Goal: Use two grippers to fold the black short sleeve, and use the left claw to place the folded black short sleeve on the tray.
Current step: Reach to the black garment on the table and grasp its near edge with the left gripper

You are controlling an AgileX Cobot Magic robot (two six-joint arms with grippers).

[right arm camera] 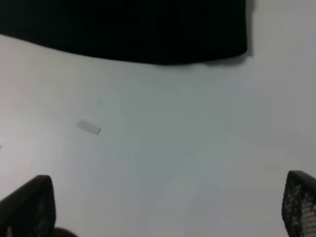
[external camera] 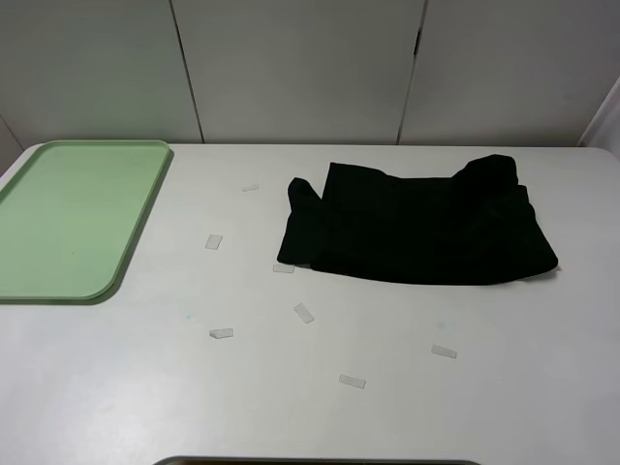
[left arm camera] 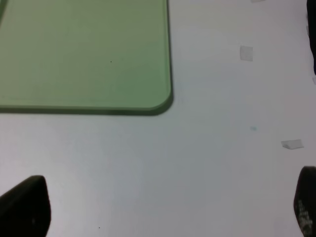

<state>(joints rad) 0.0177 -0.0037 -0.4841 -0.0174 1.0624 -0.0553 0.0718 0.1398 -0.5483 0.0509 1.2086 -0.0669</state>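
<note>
The black short sleeve (external camera: 417, 228) lies bunched in a rough rectangle on the white table, right of centre, with one sleeve sticking out on its left side. The pale green tray (external camera: 68, 218) sits flat at the table's left edge with nothing on it. Neither arm shows in the exterior high view. In the left wrist view my left gripper (left arm camera: 163, 210) hangs open over bare table, just short of the tray's rounded corner (left arm camera: 165, 101). The right wrist view has my right gripper (right arm camera: 165, 207) open above bare table, a short way from the shirt's near hem (right arm camera: 128, 29). Both hold nothing.
Several small translucent tape strips (external camera: 304, 313) are stuck on the table between the tray and the shirt and nearer the front edge. One strip (right arm camera: 89, 127) lies close to the right gripper. Grey wall panels (external camera: 291, 68) stand behind the table.
</note>
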